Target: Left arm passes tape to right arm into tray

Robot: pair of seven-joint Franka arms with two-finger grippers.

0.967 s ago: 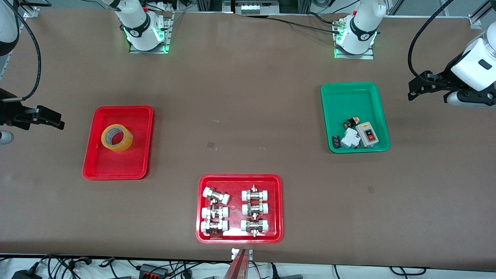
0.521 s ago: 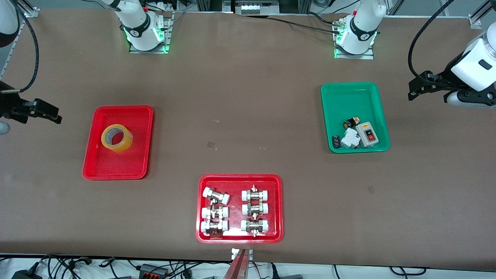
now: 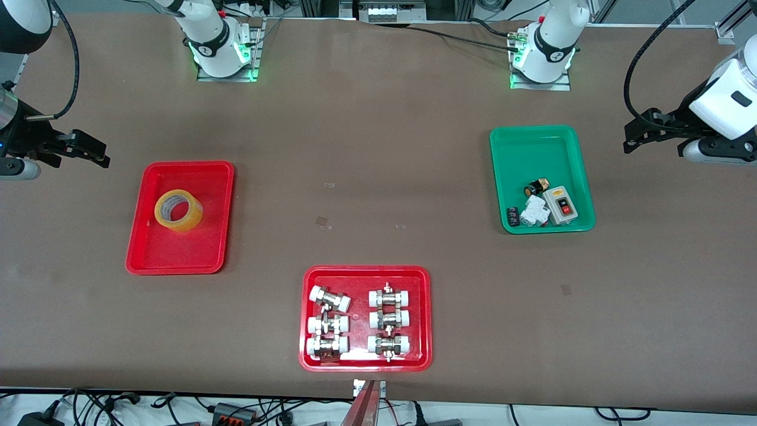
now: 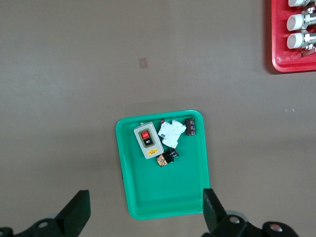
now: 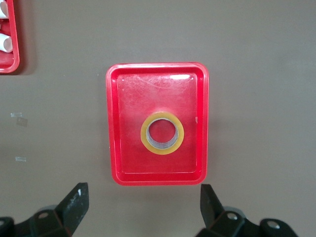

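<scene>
In the tray: tape lies flat.
Right gripper: at tray's 10 o'clock, fingers apart, empty.
Left gripper: at table's end, fingers apart, empty.

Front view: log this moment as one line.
yellow tape roll: in plain red plastic tray | right gripper: open, empty | left gripper: open, empty
</scene>
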